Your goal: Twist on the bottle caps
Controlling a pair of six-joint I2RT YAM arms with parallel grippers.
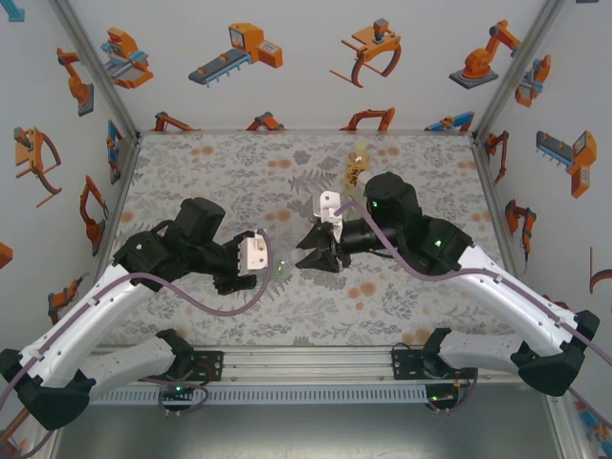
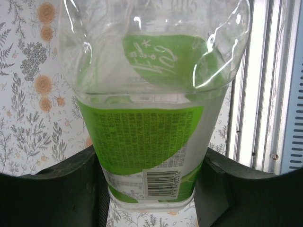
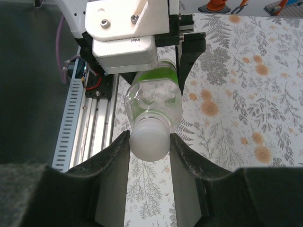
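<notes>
Now, bottle: we see a clear plastic bottle (image 2: 147, 137), green-labelled with fine print and a barcode (image 2: 160, 182), its bare upper part crinkled and glossy.
Where it is: held lying on its side between the two grippers, over the middle of the table (image 1: 210, 172).
Cap: a white, frosted round cap (image 3: 149, 139) sits on the bottle's neck.
Left gripper (image 2: 151, 189): its dark fingers (image 2: 61, 189) pinch the bottle's labelled body, one on each side.
Right gripper (image 3: 149, 146): its fingers (image 3: 113, 161) press on the cap from both sides.
Amber bottle (image 1: 358, 164): we see it near the table's far edge, behind the right arm.
</notes>
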